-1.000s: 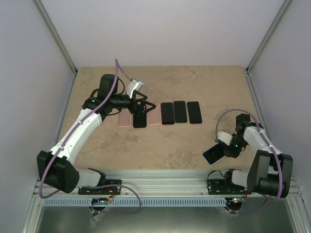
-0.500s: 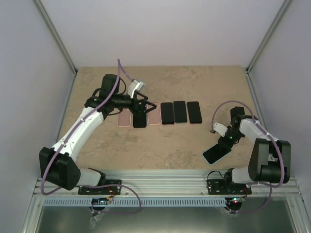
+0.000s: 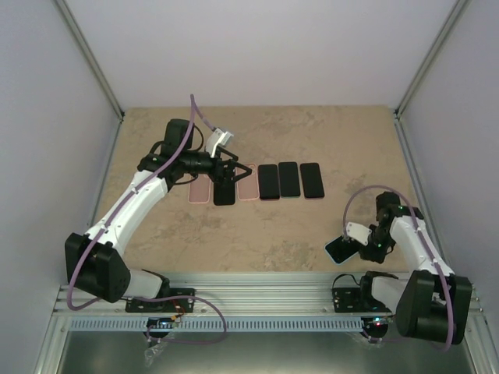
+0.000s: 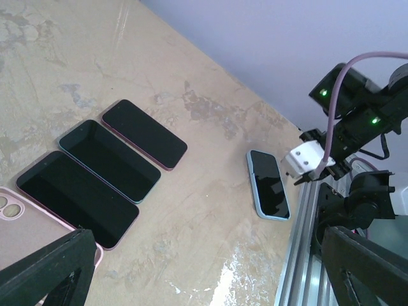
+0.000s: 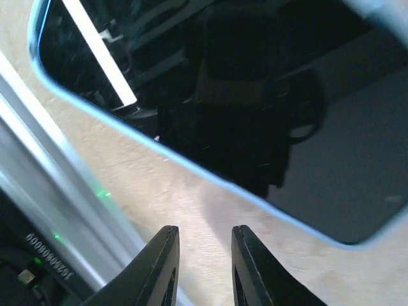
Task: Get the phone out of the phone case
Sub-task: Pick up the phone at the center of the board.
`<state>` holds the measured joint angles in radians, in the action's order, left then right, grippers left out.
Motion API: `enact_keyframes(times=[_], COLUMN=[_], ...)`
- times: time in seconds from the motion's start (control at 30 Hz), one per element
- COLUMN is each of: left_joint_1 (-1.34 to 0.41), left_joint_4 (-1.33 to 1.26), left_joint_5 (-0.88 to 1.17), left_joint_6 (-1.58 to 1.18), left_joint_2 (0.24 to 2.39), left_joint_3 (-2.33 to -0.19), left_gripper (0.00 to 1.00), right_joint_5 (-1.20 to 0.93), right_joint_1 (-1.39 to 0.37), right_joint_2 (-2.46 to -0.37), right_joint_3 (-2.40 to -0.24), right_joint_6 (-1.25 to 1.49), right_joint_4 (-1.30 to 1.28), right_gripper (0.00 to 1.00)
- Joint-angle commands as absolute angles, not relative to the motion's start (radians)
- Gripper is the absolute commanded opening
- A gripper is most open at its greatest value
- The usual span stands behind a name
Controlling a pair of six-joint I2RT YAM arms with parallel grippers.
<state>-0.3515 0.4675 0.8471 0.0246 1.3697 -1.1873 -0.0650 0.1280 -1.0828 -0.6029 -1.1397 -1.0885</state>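
Note:
A phone in a light blue case (image 3: 340, 249) lies screen-up near the table's front right edge. It also shows in the left wrist view (image 4: 268, 185) and fills the top of the right wrist view (image 5: 223, 95). My right gripper (image 3: 357, 243) is low beside the phone's right end. Its fingers are a little apart with only bare table between them (image 5: 205, 268), just off the case's edge. My left gripper (image 3: 234, 173) hovers wide open and empty over the left part of the row of phones (image 4: 204, 274).
A row at mid table holds a pink case (image 3: 200, 191), a black phone (image 3: 224, 192), another pink case (image 3: 247, 187) and three dark phones (image 3: 289, 179). The aluminium rail (image 3: 273, 284) runs along the front edge, close to the blue-cased phone.
My right arm swung back from the phone, then came down again close to its right end. The phone stayed where it was. My left arm barely moved.

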Motion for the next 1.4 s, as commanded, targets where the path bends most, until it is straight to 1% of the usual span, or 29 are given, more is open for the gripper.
enact_keyframes(times=[0.0,0.23,0.43,0.63,0.83,0.9,0.93,0.97,1.07,1.2,1.23,1.37], left_joint_1=[-0.353,-0.352,-0.351,-0.351,-0.350,-0.350,-0.350,-0.350,-0.348,-0.347,-0.347,-0.347], left_joint_4=[0.445,0.445,0.445,0.448,0.449,0.451,0.450,0.447,0.443,0.438,0.439,0.438], left_joint_5=[0.865,0.857,0.844,0.834,0.827,0.822,0.819,0.818,0.814,0.819,0.819,0.822], left_joint_6=[0.018,0.023,0.025,0.029,0.030,0.031,0.032,0.031,0.031,0.025,0.023,0.015], left_joint_2=[1.367,1.356,1.355,1.365,1.366,1.360,1.356,1.353,1.351,1.365,1.370,1.386], left_joint_3=[-1.214,-1.211,-1.208,-1.214,-1.212,-1.209,-1.205,-1.199,-1.191,-1.202,-1.207,-1.216], left_gripper=[0.99,0.99,0.99,0.99,0.99,0.99,0.99,0.99,0.99,0.99,0.99,0.99], right_joint_5=[0.000,0.003,-0.117,-0.179,-0.286,-0.338,-0.345,-0.346,-0.338,-0.334,-0.321,-0.238], right_joint_1=[0.140,0.140,0.122,0.040,-0.094,-0.102,-0.102,-0.102,-0.102,-0.130,-0.149,-0.222], right_joint_2=[-1.122,-1.252,-1.385,-1.466,-1.495,-1.476,-1.460,-1.439,-1.367,-1.296,-1.283,-1.270], right_joint_3=[-0.554,-0.524,-0.636,-0.724,-0.784,-0.800,-0.806,-0.807,-0.800,-0.806,-0.797,-0.745], right_joint_6=[-1.159,-1.071,-0.972,-0.902,-0.829,-0.824,-0.819,-0.816,-0.811,-0.790,-0.782,-0.735], right_joint_4=[-1.086,-0.906,-0.805,-0.738,-0.759,-0.799,-0.812,-0.825,-0.867,-0.937,-0.941,-0.896], right_gripper=[0.24,0.23,0.24,0.26,0.32,0.39,0.45,0.51,0.76,0.95,0.97,0.98])
